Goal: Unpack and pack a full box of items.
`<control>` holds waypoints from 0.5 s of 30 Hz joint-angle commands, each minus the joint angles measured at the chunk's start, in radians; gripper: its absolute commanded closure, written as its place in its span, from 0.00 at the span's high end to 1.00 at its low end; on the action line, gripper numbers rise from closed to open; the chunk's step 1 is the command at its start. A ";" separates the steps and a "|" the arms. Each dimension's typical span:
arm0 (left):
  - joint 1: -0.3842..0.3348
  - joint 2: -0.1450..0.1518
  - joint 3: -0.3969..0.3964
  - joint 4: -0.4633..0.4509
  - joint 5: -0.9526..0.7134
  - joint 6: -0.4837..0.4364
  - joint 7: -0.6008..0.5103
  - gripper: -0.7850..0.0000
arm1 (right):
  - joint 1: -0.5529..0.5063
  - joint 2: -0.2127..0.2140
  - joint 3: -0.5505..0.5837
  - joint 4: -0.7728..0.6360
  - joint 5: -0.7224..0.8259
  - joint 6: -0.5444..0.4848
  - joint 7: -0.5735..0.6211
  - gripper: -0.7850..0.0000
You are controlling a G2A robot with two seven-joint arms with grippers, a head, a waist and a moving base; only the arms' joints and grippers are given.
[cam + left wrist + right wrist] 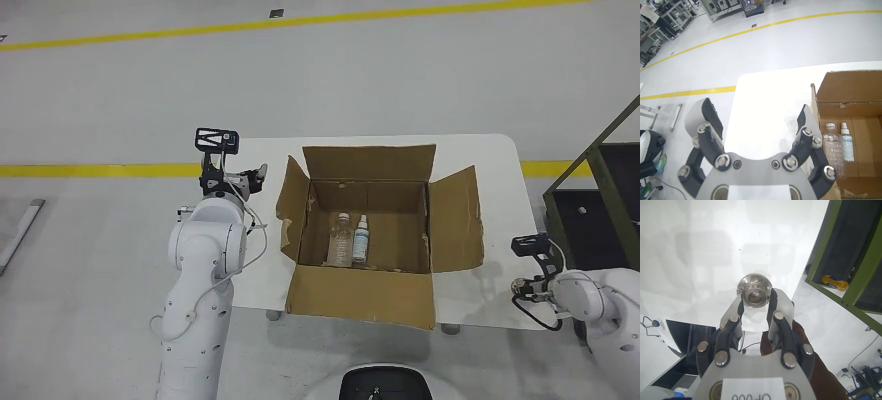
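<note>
An open cardboard box (365, 285) stands on the white table (480, 160), flaps folded out. On its floor lie a clear plastic bottle (342, 240) (833, 151) and a white spray bottle (361, 240) (847, 144), side by side. My left gripper (757, 119) (257, 176) hangs open and holds nothing, above the table's left part just outside the box's left flap. My right gripper (755, 303) is closing on a round steel flanged hub (753, 291), over the table (715, 247) near its front right edge.
A green metal rack (600, 190) (821, 256) stands right of the table, with a yellow object (834, 283) lying low inside it. Bare table surface (762, 94) lies left of the box. Yellow floor lines run past the table.
</note>
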 commanded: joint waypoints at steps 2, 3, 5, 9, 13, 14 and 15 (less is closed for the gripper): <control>0.000 0.000 0.000 0.000 0.000 0.000 0.000 1.00 | 0.005 0.000 -0.005 0.009 0.004 0.003 -0.003 0.33; 0.000 0.000 0.000 0.000 0.000 0.000 0.000 1.00 | 0.005 0.000 -0.008 0.013 0.005 0.003 -0.002 0.32; 0.000 0.000 0.000 0.000 0.000 0.000 0.000 1.00 | 0.009 0.000 -0.007 0.021 0.016 0.008 0.005 0.29; 0.000 0.000 0.000 0.000 0.000 0.000 0.000 1.00 | 0.013 0.001 -0.010 0.031 0.016 0.008 0.006 0.13; 0.000 0.000 0.000 0.000 0.000 0.000 0.000 1.00 | 0.016 0.002 -0.012 0.035 0.020 0.007 0.003 0.00; 0.000 0.000 0.000 0.000 0.000 0.000 0.000 1.00 | 0.016 0.002 -0.011 0.034 0.024 0.007 0.002 0.00; 0.000 0.000 0.000 0.000 0.000 0.000 0.000 1.00 | 0.016 0.002 -0.009 0.032 0.030 0.006 -0.002 0.00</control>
